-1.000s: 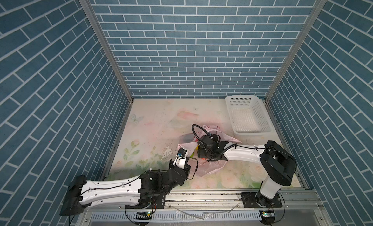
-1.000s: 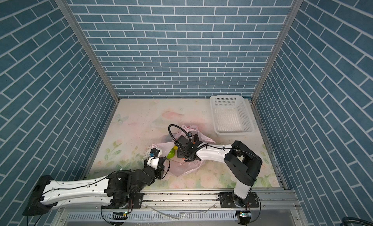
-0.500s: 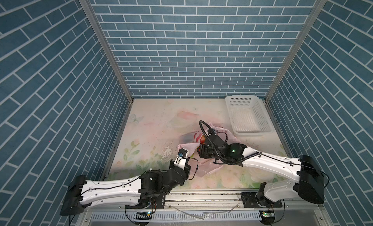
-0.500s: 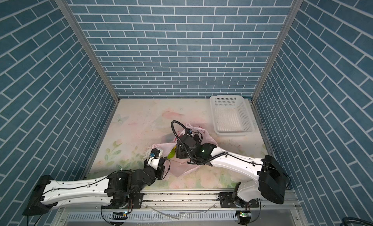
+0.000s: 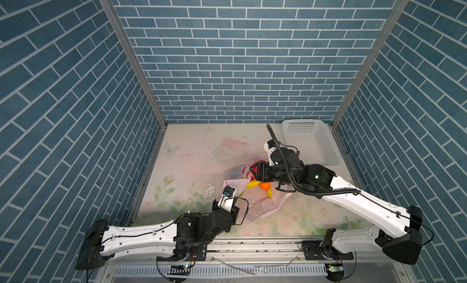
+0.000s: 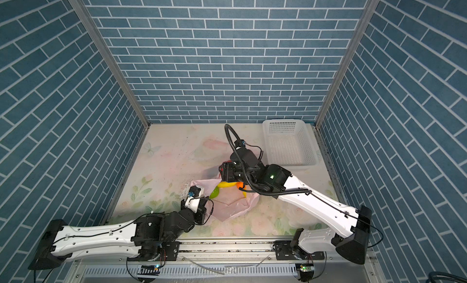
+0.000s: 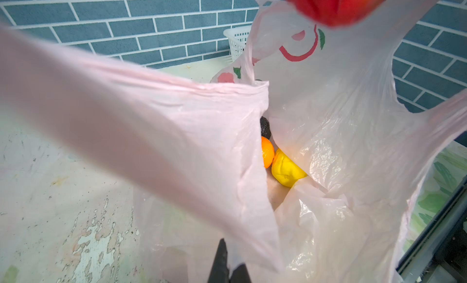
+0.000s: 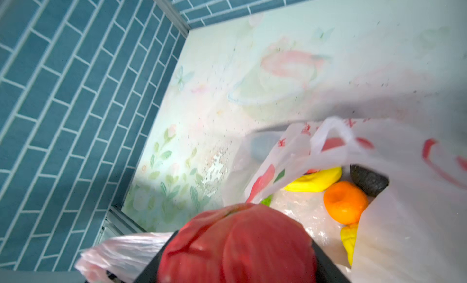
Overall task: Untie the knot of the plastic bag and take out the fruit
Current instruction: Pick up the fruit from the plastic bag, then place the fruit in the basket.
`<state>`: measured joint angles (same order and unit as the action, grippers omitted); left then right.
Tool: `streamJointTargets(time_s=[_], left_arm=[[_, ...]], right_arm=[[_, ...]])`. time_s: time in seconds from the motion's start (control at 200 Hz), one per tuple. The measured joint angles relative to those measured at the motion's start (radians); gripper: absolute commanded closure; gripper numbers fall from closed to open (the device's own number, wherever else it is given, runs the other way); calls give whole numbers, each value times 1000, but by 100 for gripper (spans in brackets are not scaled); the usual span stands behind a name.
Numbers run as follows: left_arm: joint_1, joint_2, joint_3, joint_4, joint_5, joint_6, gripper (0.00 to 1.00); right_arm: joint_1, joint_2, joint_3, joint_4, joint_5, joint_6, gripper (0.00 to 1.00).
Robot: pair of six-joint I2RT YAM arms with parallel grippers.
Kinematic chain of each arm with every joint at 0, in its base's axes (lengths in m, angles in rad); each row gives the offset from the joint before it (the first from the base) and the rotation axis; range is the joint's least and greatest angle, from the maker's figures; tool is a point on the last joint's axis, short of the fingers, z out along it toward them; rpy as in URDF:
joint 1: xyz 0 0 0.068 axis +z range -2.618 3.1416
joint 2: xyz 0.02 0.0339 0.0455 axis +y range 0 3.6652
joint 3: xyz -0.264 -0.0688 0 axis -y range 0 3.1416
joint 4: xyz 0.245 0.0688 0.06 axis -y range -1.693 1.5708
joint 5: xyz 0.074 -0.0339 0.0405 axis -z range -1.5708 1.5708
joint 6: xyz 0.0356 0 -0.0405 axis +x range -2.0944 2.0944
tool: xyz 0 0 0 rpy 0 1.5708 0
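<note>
Top views, bag: the thin translucent pink plastic bag (image 5: 262,206) lies crumpled on the floral-printed tabletop (image 5: 197,168), near the middle, with its mouth gaping.
Top views, right gripper: the right gripper (image 5: 254,171) hangs over the bag's far edge, jaws spread wide around a round red apple (image 5: 255,168) (raised above the other fruit).
Top views, fruit in bag: a yellow banana (image 5: 252,184) and a round orange (image 5: 264,185) lie just on the near side of that gripper. A green round fruit (image 6: 214,192) shows to their left.
Top views, left gripper: the left gripper (image 5: 231,190) sits at the bag's left edge, its fingers hidden under the wrist camera.
Top views, basket: the white perforated plastic basket (image 6: 283,122) stands in the far right corner, apart from the bag.
Left wrist, grip: the dark jaws are pinched tight on the bag's film, which stretches taut away from them.
Left wrist, fruit: the orange, a yellow round fruit (image 7: 285,170) and a dark avocado (image 7: 265,127) sit deep inside. The apple hangs blurred above.
Right wrist, grip: black jaws flank the apple (image 8: 237,243) on both sides, touching it.
Right wrist, fruit: banana, orange and avocado lie in the open bag beyond the apple (one handle loop (image 8: 333,135) stands up).
</note>
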<state>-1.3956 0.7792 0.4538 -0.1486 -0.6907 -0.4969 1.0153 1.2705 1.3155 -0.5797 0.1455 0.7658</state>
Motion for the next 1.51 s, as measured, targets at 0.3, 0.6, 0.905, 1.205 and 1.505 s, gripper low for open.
streamJointTargets(time_s=[0.3,0.6,0.905,1.205,1.505], left_arm=[[0,2,0,6,0,8,100],[0,-5,0,11,0,13,100],[0,-12,0,12,0,16,100],[0,-18,0,12,0,15,100],[0,-18,0,12,-2,15,100]], right_arm=[[-298,-3,108,-44,-36,-130,54],[-699,74,71,34,-176,-210,55],[-933,383,56,176,-267,-262,55],[-995,600,69,200,-268,-278,40],[-995,612,69,194,-255,-297,22]])
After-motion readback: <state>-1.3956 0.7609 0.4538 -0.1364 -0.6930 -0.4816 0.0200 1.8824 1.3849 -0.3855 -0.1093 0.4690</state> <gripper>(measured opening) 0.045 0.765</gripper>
